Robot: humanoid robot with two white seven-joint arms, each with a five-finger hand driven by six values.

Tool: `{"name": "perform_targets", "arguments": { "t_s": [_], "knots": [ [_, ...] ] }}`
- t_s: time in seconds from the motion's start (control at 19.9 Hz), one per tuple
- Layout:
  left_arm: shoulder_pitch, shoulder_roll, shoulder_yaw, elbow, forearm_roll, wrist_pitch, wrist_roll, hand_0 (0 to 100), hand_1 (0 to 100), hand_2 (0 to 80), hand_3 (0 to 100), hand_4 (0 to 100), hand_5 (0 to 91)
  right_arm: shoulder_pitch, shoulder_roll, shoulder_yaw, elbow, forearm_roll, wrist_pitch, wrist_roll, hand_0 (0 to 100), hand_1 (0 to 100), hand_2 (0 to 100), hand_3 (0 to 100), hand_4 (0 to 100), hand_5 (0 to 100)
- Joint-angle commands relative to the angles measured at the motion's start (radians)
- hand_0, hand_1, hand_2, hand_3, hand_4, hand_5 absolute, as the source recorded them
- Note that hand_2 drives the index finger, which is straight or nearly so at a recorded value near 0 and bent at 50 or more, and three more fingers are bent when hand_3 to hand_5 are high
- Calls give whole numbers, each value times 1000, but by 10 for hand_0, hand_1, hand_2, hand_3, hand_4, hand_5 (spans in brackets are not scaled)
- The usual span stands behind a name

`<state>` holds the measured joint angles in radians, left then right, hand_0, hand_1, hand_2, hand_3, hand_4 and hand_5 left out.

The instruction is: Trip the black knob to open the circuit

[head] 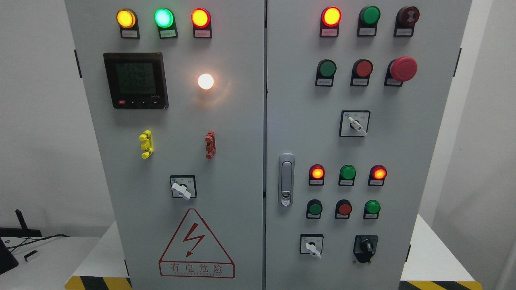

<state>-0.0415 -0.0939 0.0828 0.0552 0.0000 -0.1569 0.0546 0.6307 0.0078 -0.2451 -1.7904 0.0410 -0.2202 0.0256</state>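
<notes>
A black rotary knob (365,246) sits on a black plate at the lower right of the grey cabinet's right door (403,153). Its handle stands roughly upright. Left of it is a white selector switch (312,246) with its lever pointing down-right. Neither of my hands shows anywhere in the head view.
The two-door cabinet fills the view, with lit indicator lamps, push buttons, a red mushroom stop button (403,69), a meter display (136,80), a door latch (286,179) and two more white selectors (354,125) (182,188). White tables flank it; cables lie on the left table (40,257).
</notes>
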Motion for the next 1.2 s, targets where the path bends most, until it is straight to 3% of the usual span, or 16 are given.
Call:
{"name": "perform_targets", "arguments": {
  "t_s": [0.0,0.2,0.55,0.65,0.7,0.75,0.9,1.15],
  "knots": [
    [0,0,0,0,-31,0,1,120,389,0,0,0,0,-222,-40,-97,-165,36,76,10,232,510,312,609,527,427],
    [0,0,0,0,-31,0,1,120,389,0,0,0,0,-337,-58,-95,-136,52,137,10,247,509,312,611,529,430],
    [0,-1,0,0,-31,0,1,120,389,0,0,0,0,-491,-57,-85,-119,46,274,7,265,511,314,638,578,481],
    [0,0,0,0,-31,0,1,120,389,0,0,0,0,-529,-54,-80,-103,43,298,4,268,518,319,726,667,604],
    [0,0,0,0,-31,0,1,120,389,0,0,0,0,-543,-52,-79,-92,43,300,1,269,529,328,836,754,741],
    [0,-1,0,0,-31,0,1,120,389,0,0,0,0,-558,-49,-74,-83,43,306,0,267,545,337,906,812,814],
    [0,0,0,0,-31,0,1,120,389,0,0,0,0,-588,-45,-56,-70,40,352,-1,271,577,352,1000,944,892],
    [0,0,0,0,-31,0,1,120,389,0,0,0,0,-617,-42,-34,-26,40,355,-4,297,612,373,1000,1000,914]
  ]
}}
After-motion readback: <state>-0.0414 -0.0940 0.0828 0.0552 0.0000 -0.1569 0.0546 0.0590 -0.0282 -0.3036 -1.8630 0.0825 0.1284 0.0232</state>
